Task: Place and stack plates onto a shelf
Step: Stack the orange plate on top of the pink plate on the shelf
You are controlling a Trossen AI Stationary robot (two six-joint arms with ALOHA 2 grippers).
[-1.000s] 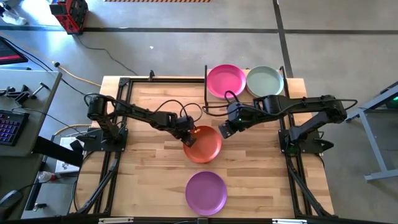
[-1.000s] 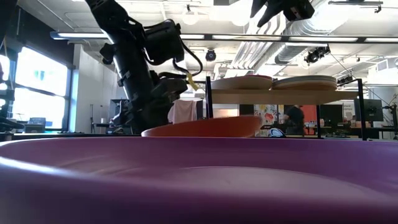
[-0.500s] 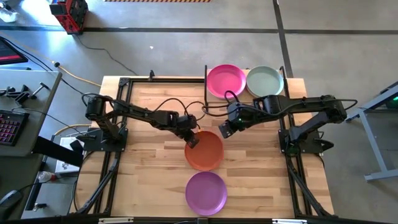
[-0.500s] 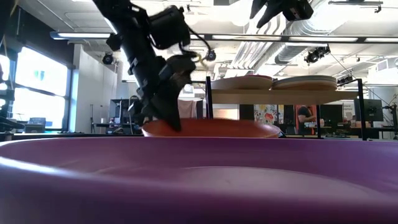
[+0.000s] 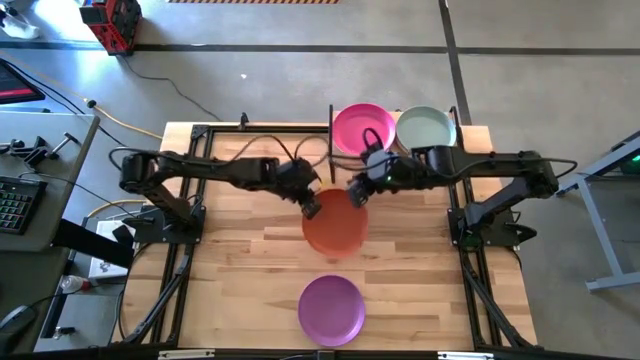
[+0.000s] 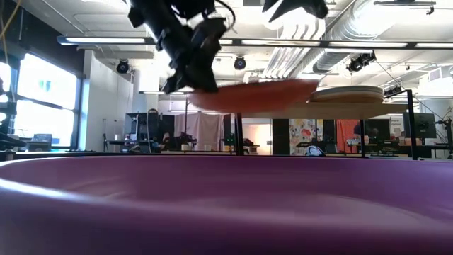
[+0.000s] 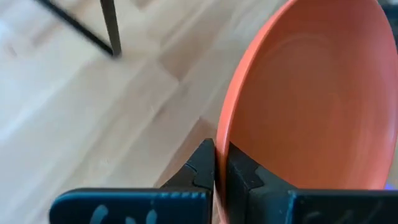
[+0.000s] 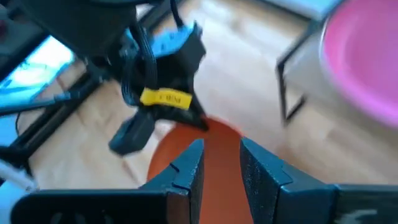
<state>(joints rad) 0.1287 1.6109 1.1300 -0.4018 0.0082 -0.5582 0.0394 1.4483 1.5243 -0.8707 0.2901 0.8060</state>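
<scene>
Slatted light-wood boards make up the tabletop [image 5: 240,250], which sits on a grey concrete floor [image 5: 280,80] and is framed by black metal rails.

Shelf [image 5: 470,140]: a rectangular light-wood board on thin black posts, at the far edge of the tabletop. It carries two round, shallow, matte plates side by side and touching: a magenta plate [image 5: 355,128] and a pale grey-green plate [image 5: 427,129].

Orange plate [image 5: 335,225]: round, shallow and matte, raised clear of the tabletop just in front of the shelf. In the low view [image 6: 255,93] it hangs roughly level with the shelf board.

Left gripper [image 5: 311,206]: clamped on the rim of the orange plate, on the side toward the shelf. The left wrist view shows both dark fingers [image 7: 202,165] pressed against the thin rim [image 7: 219,143], one on each face.

Right gripper [image 5: 357,193]: positioned above the orange plate's edge nearest the shelf. In the right wrist view its fingers [image 8: 186,168] stand slightly apart with nothing between them, and the plate [image 8: 214,155] lies beyond them.

Purple plate [image 5: 331,309]: round and shallow, resting flat on the tabletop, well apart from the shelf at the near edge. Its rim [image 6: 226,205] fills the lower half of the low view.
</scene>
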